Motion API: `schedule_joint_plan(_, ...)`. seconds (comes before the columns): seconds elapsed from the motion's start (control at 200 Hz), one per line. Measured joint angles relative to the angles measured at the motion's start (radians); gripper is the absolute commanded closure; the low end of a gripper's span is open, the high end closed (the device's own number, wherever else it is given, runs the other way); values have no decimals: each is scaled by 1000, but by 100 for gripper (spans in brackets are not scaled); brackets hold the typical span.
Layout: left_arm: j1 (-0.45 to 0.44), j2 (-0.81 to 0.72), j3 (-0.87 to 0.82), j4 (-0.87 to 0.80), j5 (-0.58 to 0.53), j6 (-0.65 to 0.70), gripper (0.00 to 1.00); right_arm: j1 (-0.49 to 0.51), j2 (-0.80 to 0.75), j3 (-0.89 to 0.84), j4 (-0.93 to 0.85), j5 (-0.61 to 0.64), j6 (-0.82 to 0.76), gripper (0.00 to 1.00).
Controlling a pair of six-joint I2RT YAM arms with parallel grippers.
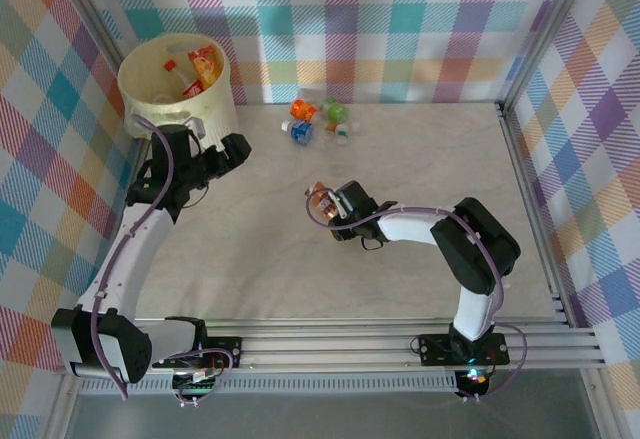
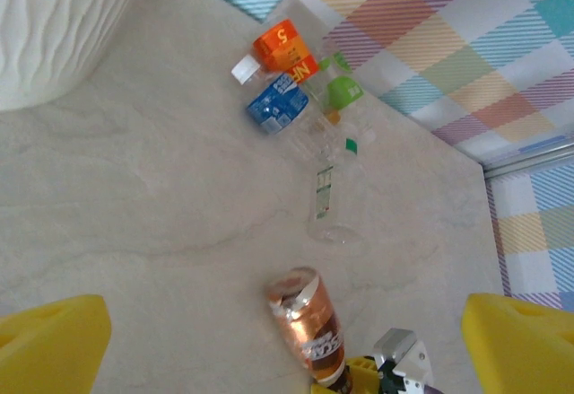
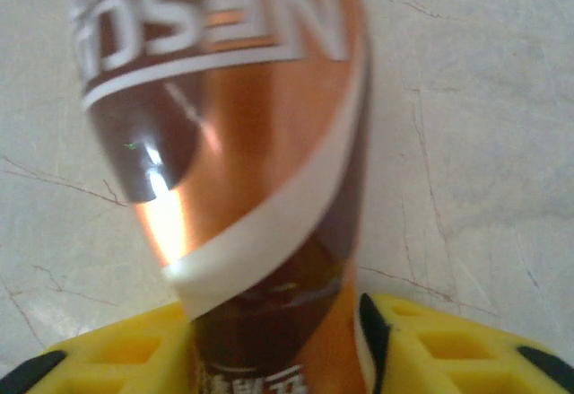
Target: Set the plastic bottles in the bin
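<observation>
Gripped only at its narrow end by the right tool (image 3: 278, 345), the brown bottle (image 3: 242, 143) could be swung loose before the ten-o'clock bin (image 1: 205, 109); the left tool (image 1: 236, 149) is spread wide, empty.

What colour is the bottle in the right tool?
The bottle is coppery brown with a white band and white lettering; the right wrist view shows it best.

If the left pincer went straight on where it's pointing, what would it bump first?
Probably one of the loose plastic bottles lying at the back of the table. Depth is unclear, so the left pincer might pass above it.
</observation>
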Motion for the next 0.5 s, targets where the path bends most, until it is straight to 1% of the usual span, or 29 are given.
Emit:
schedule_joint_plan(0.07, 0, 7, -3, 0, 6, -7, 0, 0, -4, 0, -1, -1, -1, 63)
schedule_joint_plan(0.19, -2, 19, -3, 3, 8, -19, 0, 0, -27, -4, 0, -3, 0, 66)
schedule_joint_plan(0.31, -14, 35, -3, 5, 16, -26, 0, 0, -74, -9, 4, -14, 6, 67)
schedule_joint_plan(0.42, -57, 55, -3, 31, 16, -26, 0, 0, -140, -36, 30, -42, 24, 67)
schedule_joint_plan(0.5, -109, 68, -3, 49, 11, -26, 0, 0, -180, -60, 64, -71, 42, 67)
